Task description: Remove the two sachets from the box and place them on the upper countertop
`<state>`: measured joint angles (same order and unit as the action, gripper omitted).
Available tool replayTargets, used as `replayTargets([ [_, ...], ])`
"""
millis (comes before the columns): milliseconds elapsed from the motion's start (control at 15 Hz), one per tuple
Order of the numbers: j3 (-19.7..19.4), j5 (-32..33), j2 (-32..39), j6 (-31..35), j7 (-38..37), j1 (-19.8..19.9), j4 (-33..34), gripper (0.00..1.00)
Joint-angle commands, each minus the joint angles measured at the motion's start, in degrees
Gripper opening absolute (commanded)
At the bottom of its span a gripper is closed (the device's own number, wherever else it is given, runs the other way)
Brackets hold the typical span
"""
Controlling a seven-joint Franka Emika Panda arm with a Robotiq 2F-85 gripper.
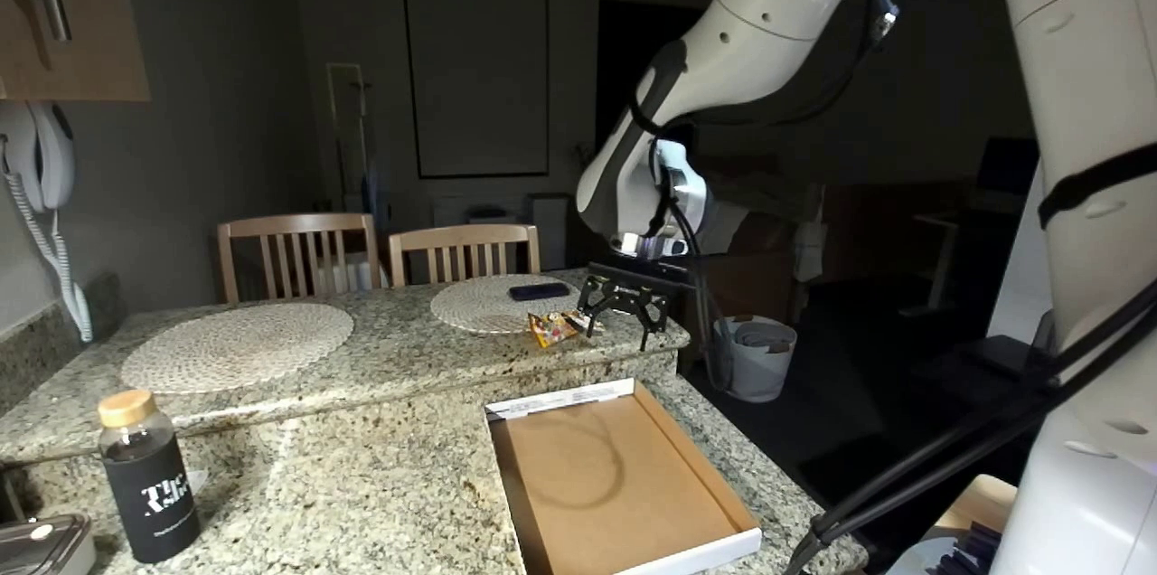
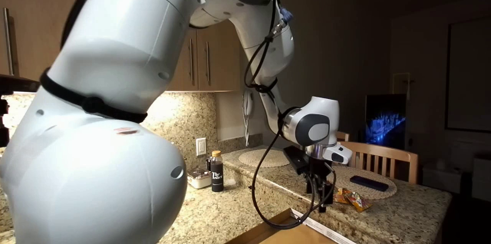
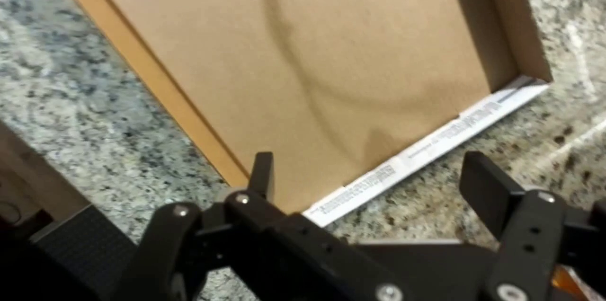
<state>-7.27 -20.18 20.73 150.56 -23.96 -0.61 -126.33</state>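
The two sachets lie on the upper countertop [image 1: 398,353], close together at the edge of a round placemat. One yellow-orange sachet [image 1: 551,328] is in plain view; the other sachet [image 1: 583,320] is partly behind a finger. Both sachets also show in an exterior view [image 2: 358,201]. An orange bit of a sachet [image 3: 565,283] shows at the wrist view's lower right corner. The cardboard box [image 1: 624,503] sits on the lower tier; no sachet shows in its visible part. My gripper [image 1: 618,338] is open and empty above the upper countertop's near edge, beside the sachets. Its fingers [image 3: 369,161] are wide apart.
A dark phone [image 1: 539,291] lies on the placemat [image 1: 479,308] behind the sachets. Another placemat [image 1: 239,344] lies further along. A bottle [image 1: 149,485] and a lidded container [image 1: 45,548] stand on the lower tier. Chairs [image 1: 298,259] stand behind the counter.
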Motion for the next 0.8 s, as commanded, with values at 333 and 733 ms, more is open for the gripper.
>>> replayTargets([
  [333,-1.64,23.81,-12.42,-8.93,-1.30,-0.50,-14.33,1.00],
  [733,-1.43,26.81,-14.61,-13.13,-1.25,-0.20,-14.64,1.00],
])
